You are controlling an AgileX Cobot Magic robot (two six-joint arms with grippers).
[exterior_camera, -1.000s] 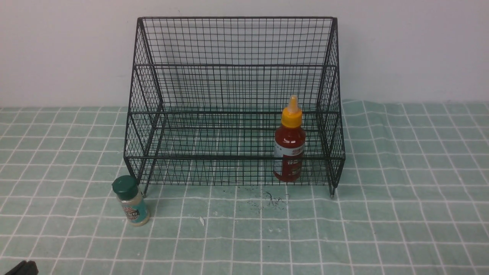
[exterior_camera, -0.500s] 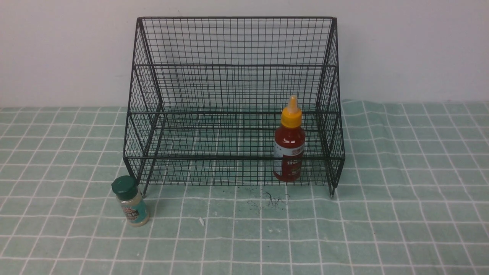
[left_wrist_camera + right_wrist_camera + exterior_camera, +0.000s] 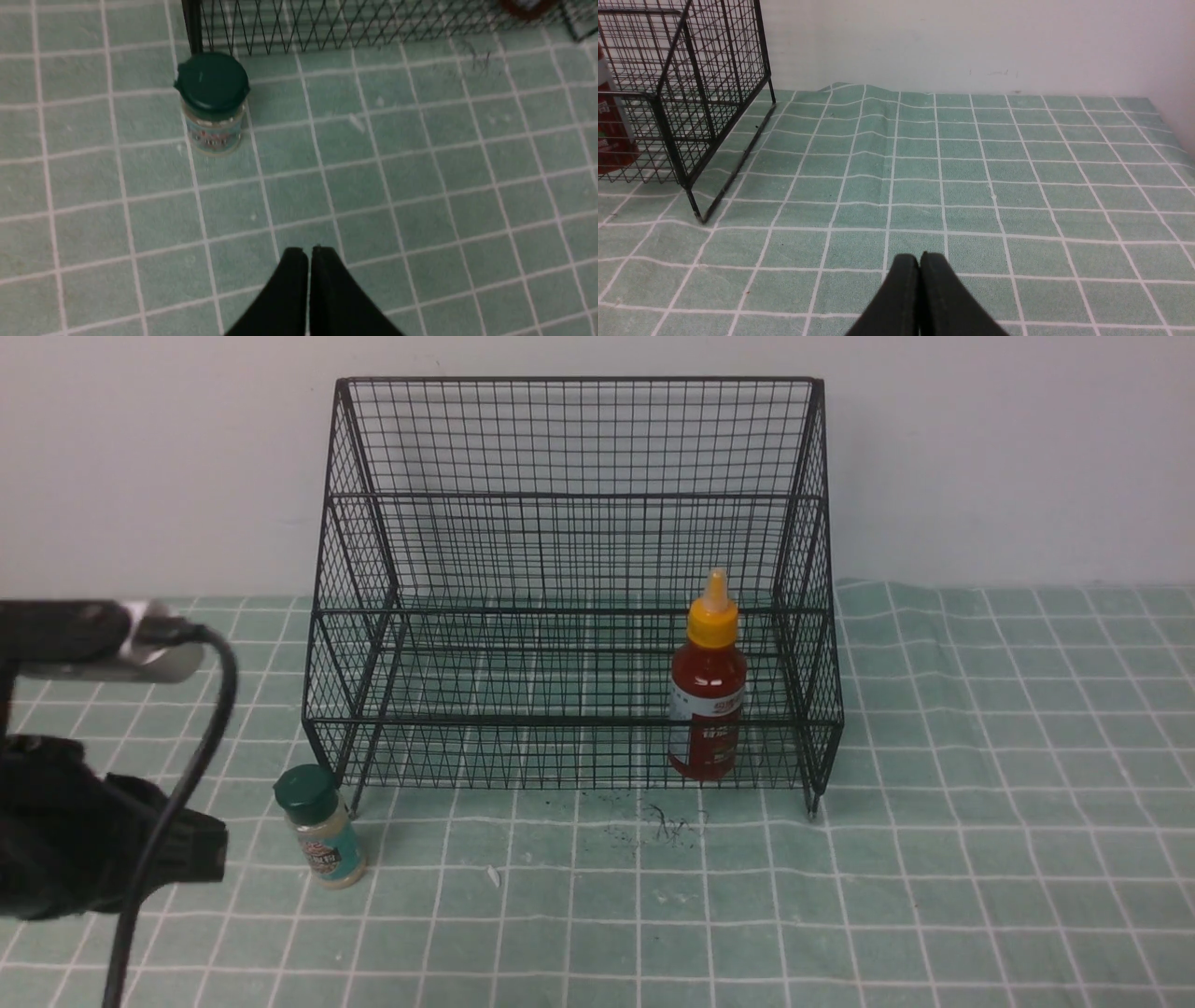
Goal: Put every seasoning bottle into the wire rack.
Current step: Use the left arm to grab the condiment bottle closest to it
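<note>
Wire rack (image 3: 579,497) is set on a green checked tablecloth (image 3: 934,859). A red sauce bottle (image 3: 708,709) is stood upright on its lowest shelf, at four o'clock. A green-capped shaker jar (image 3: 320,829) is seen outside, at seven o'clock, beside a leg. The left gripper (image 3: 308,254) and right gripper (image 3: 920,261) are each pressed together, empty.

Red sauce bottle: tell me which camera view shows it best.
The front view: the red sauce bottle stands whole and upright in the wire rack, cap to base. The left wrist view catches only a sliver at the frame edge; the right wrist view shows part of its side, cropped.
</note>
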